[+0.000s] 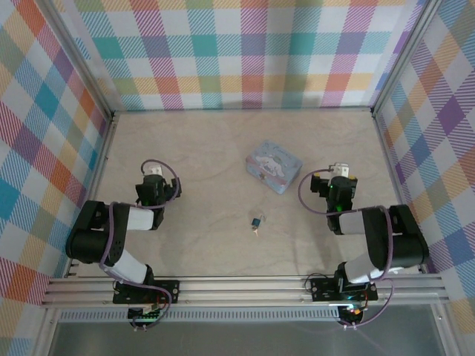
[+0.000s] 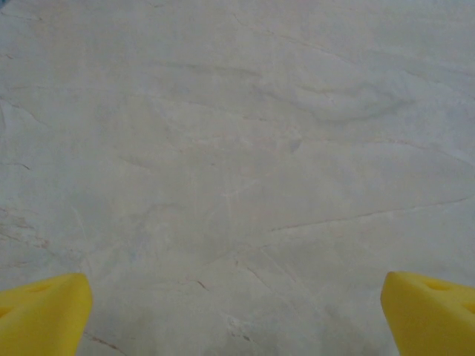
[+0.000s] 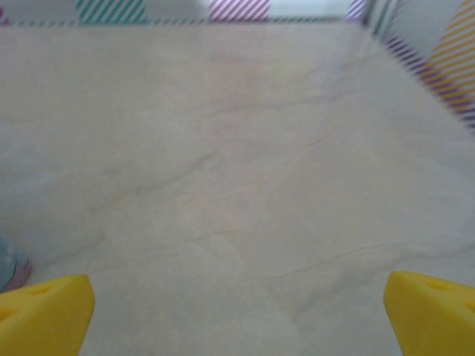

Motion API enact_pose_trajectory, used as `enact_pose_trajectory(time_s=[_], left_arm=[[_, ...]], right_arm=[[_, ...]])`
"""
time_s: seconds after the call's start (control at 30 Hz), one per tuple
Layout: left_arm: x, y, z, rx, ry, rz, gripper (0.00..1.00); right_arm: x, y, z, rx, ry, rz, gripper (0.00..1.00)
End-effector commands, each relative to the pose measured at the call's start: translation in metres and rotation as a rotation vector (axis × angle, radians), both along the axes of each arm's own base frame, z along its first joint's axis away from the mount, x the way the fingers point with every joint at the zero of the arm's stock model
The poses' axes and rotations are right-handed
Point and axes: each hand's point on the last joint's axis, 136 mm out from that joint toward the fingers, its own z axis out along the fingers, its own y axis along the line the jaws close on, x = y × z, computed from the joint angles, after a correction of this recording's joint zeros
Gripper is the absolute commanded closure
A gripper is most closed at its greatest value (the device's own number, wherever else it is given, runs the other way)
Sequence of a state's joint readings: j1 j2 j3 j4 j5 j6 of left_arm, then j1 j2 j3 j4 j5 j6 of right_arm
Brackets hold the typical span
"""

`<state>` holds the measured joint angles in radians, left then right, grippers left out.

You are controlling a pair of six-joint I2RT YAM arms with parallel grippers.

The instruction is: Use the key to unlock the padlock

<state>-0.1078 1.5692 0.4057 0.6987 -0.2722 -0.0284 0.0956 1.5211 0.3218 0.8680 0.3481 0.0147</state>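
A pale blue tin (image 1: 274, 166) with a cartoon print lies on the marbled table (image 1: 200, 141), and everything else is placed from it. The padlock (image 1: 256, 221), a tiny blue-teal thing, lies on the bare table on the tin's near side, toward the arm bases and a little to its left, well apart from the tin. The key (image 1: 257, 231) lies just on the padlock's near side, further from the tin. It is so small in the overhead view that it may be touching the padlock or only lying beside it.

The left gripper (image 2: 237, 319) hangs well to the left of the tin, slightly nearer the bases than the tin is. Its wrist camera shows two yellow fingertips (image 2: 41, 315) spread wide at the bottom corners, with bare table between them and nothing held. The right gripper (image 3: 237, 319) sits near the tin's right side, also a bit nearer the bases. Its yellow fingertips (image 3: 430, 311) stand just as wide over bare table, holding nothing. Both grippers are well apart from the padlock and key. Plaid walls (image 1: 245, 52) close in the table behind the tin and on both sides.
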Motion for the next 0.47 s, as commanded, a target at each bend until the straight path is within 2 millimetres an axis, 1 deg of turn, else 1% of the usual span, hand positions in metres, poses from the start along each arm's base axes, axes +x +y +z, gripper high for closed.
enact_pose_trajectory(time_s=[0.0, 0.03, 0.07, 0.23, 0.3, 0.43], left_arm=[[0.0156, 0.0009, 0.0310, -0.003, -0.144, -0.014, 0.00], [0.0156, 0.0011, 0.0312, -0.003, -0.138, -0.013, 0.00], [0.0152, 0.0012, 0.0303, -0.002, -0.136, -0.013, 0.00], [0.0152, 0.0010, 0.0300, 0.000, -0.134, -0.012, 0.00], [0.0153, 0.0010, 0.0303, -0.001, -0.135, -0.012, 0.00], [0.0151, -0.0003, 0.0302, 0.005, -0.135, -0.015, 0.00]], right_arm=[[0.0201, 0.0087, 0.0190, 0.083, -0.049, 0.064, 0.00], [0.0219, 0.0089, 0.0234, 0.060, -0.089, 0.071, 0.00], [0.0212, 0.0128, 0.0230, 0.057, -0.079, 0.086, 0.00], [0.0218, 0.0152, 0.0209, 0.064, -0.067, 0.100, 0.00], [0.0241, 0.0130, 0.0184, 0.112, -0.041, 0.124, 0.00], [0.0232, 0.0120, 0.0190, 0.110, -0.047, 0.124, 0.00]])
